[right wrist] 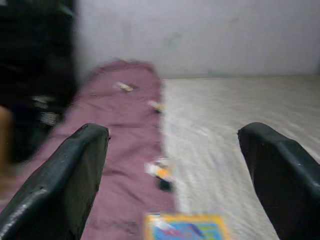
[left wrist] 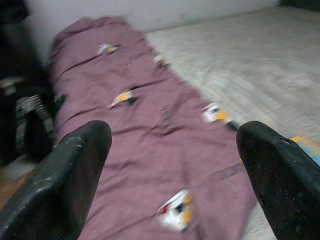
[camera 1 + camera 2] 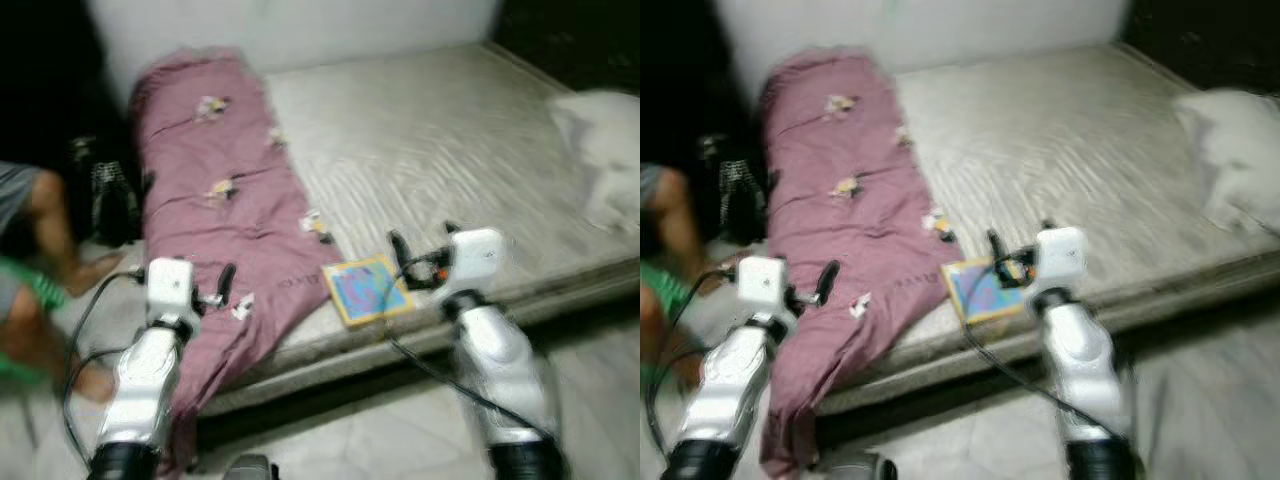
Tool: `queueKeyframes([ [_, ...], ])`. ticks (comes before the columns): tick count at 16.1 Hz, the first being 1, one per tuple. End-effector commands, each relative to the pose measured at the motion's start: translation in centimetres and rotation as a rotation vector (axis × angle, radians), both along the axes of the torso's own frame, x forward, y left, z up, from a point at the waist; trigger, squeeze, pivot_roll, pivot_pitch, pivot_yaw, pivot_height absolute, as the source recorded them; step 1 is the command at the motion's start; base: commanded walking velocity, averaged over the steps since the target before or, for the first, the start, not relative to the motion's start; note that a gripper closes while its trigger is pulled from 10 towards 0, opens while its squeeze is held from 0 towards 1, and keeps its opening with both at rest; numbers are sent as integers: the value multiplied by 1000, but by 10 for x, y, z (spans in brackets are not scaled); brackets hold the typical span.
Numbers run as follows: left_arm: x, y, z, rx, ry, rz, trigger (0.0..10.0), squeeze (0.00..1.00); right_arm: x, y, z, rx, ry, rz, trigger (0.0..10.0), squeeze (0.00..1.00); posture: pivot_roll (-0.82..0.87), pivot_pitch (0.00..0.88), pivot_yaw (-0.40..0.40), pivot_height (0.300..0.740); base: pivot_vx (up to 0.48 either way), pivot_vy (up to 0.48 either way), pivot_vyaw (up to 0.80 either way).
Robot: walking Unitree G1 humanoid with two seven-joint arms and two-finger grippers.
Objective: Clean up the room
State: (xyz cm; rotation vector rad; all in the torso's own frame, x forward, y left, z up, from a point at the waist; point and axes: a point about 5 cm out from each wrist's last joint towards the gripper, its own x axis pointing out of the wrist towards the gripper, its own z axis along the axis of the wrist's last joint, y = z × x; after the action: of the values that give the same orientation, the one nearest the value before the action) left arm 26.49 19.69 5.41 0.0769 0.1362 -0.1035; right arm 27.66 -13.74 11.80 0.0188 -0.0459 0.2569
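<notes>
A mauve blanket with small cartoon prints lies along the left side of a bare mattress and hangs over its front edge. A colourful yellow-edged book rests near the mattress's front edge, also seen as the book. My left gripper is open, held over the drooping blanket. My right gripper is open, just right of and above the book. Nothing sits between either pair of fingers.
A white pillow lies at the mattress's right end. A person's legs are at the far left on the floor, beside a dark bag. Pale tiled floor runs before the mattress. A white wall stands behind.
</notes>
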Motion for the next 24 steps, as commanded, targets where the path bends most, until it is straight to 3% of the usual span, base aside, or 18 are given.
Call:
queueKeyframes([
  [1, 4, -3, 5, 6, -25, -7, 10000, 0, 0, -7, -1, -16, 0, -27, 10000, 0, -51, 0, 29, 740, 0, 0, 800],
  [4, 9, -2, 10, 41, -41, -33, 10000, 0, 4, -7, 1, 0, -16, -59, 10000, 0, -20, 0, 45, 740, 0, 0, 800],
  [10, 9, -2, 12, 50, -63, -7, 10000, 0, 8, -4, 0, -1, -16, -35, 10000, 0, 2, 0, 1, 740, 0, 0, 800],
  [13, 7, -1, 14, 34, -76, 25, 10000, 0, 9, -8, 3, -16, -19, -36, 10000, 0, -34, 0, -9, 740, 0, 0, 0],
  [17, 2, -9, 10, 11, -51, -47, 10000, 0, 1, -12, 1, -10, -12, -81, 10000, 0, -51, 0, 13, 740, 0, 0, 0],
  [24, -4, -6, 11, -16, -55, -67, 10000, 0, -2, -16, -2, -12, 1, -114, 10000, 0, -42, 0, 15, 740, 116, 0, 0],
])
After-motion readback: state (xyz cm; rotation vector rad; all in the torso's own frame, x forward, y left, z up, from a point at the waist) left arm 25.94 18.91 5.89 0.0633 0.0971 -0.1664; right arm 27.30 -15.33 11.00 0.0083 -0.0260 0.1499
